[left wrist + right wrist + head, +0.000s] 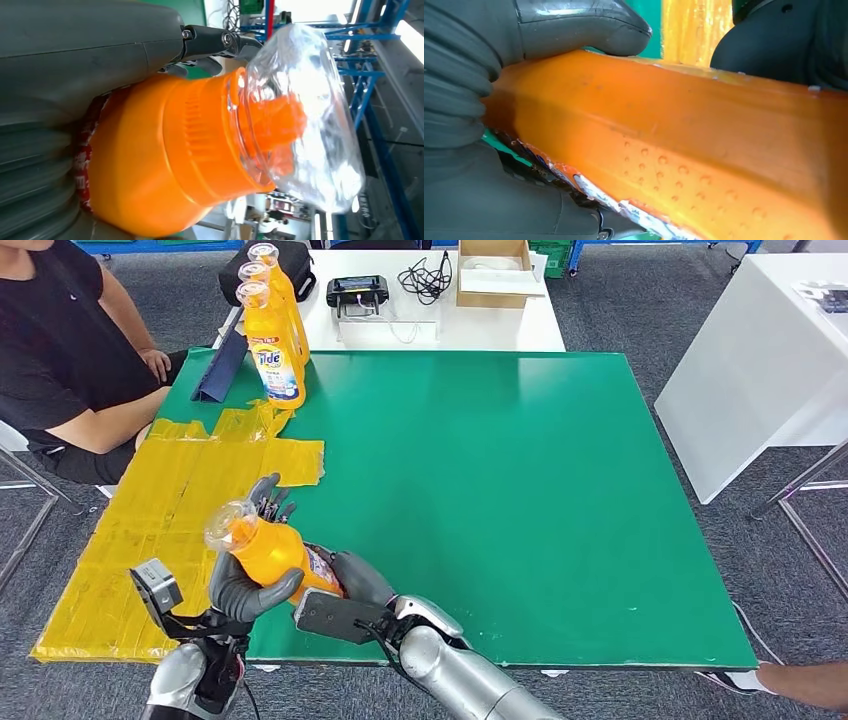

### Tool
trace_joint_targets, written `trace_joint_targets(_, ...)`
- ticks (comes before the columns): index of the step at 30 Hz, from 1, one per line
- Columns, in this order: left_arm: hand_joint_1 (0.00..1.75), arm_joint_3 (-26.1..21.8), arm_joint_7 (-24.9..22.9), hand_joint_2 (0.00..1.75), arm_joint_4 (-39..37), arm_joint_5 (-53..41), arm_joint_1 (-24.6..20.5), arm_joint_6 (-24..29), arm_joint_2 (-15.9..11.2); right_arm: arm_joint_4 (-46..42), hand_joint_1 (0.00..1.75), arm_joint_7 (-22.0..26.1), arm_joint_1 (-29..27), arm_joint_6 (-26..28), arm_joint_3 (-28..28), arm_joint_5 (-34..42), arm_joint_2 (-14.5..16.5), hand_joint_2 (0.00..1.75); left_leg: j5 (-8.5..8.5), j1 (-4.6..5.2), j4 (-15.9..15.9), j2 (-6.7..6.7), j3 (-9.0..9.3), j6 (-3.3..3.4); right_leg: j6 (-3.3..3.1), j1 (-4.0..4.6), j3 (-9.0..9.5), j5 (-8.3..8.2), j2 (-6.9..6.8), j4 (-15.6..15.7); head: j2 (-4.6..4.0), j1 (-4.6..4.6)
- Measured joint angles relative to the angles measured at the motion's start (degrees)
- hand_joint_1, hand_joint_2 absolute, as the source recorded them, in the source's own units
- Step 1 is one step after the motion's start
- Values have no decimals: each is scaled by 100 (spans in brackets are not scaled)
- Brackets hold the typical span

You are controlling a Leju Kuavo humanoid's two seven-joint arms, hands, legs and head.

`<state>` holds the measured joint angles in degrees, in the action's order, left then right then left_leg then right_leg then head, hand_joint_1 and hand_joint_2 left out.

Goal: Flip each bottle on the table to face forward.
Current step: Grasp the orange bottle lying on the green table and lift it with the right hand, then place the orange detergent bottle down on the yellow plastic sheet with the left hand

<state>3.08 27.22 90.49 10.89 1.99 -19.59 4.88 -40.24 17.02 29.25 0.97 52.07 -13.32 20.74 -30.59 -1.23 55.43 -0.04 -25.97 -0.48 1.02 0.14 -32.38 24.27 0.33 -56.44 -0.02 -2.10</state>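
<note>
Green bench (520, 500) top takes up most of the head view, with grey carpet around it and yellow sheeting (150, 530) laid over its left part up to the edge on that side. At the near-left edge, above the bench, an orange bottle (268, 550) is held between both hands, tilted so its clear cap (228, 523) points up and to the left. Left hand (250, 575) grips the bottle around its upper body, thumb across the front and dark fingers (270, 502) showing behind it; the left wrist view shows the orange neck (200, 145) and the clear cap (305, 115) over an orange nozzle. Right hand (350, 585) grasps the bottle's lower end from the right, and the right wrist view shows its thumb (584, 25) pressed on the orange side (684, 130), with a strip of torn label (624, 207) along one edge. At the far-left corner three more bottles (275, 340) stand upright in a close row, the nearest showing a "Tide" label. Just beside them lies a blue folder (222, 370). A person (60, 350) in black sits at the bench's left side. Beyond the bench a white table (440, 325) carries a cardboard box (495, 270), a black cable and a dark device, and another white table (760, 370) stands to the right
</note>
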Motion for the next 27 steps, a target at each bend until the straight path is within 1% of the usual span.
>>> trace_joint_targets(8, 175, 0, -87, 175, -266, 98, -84, -116, -71, 146, 175, -43, 170, 62, 310, 293, -5, 175, 0, 0, 0, 6, -1, 0, 0, 0, -1, 0, 3, 0, 0, 0)
trace_joint_targets(19, 175, 0, -136, 175, -398, 264, -179, -227, -109, 230, 175, -20, 250, 93, 379, 396, -7, 175, 0, 0, 0, 5, -2, 0, 0, -1, -1, 0, 3, -1, 0, 0)
trace_joint_targets(20, 175, 0, -135, 175, -402, 265, -187, -229, -110, 230, 167, -20, 257, 93, 379, 396, -7, 175, 0, 0, 0, 5, -2, 0, 0, -1, -1, 0, 3, -1, 0, 0)
trace_joint_targets(23, 175, -1, -91, 175, -414, 205, -203, -213, -110, 230, 36, -11, 270, 97, 371, 385, -7, 175, 0, 0, 0, 5, -2, 0, 0, -1, -1, 0, 3, -1, 0, 0)
trace_joint_targets(24, 175, 0, -44, 175, -415, 125, -208, -174, -110, 230, 0, -4, 273, 114, 369, 359, -6, 175, 0, 0, 0, 5, -2, 0, 0, -1, -1, 0, 3, -1, 0, 0)
trace_joint_targets(26, 175, 3, 111, 175, -404, -209, -216, 36, -110, 230, 0, 20, 279, 194, 353, 244, -6, 87, 0, 0, 0, 5, -2, 0, 0, 0, -1, 0, 3, -2, 0, 1)
trace_joint_targets(27, 175, 3, 211, 175, -385, -502, -219, 255, -110, 227, 0, 43, 283, 251, 327, 158, -7, 44, 0, 0, 0, 5, -2, 0, 0, 0, -1, 0, 3, -1, 0, 2)
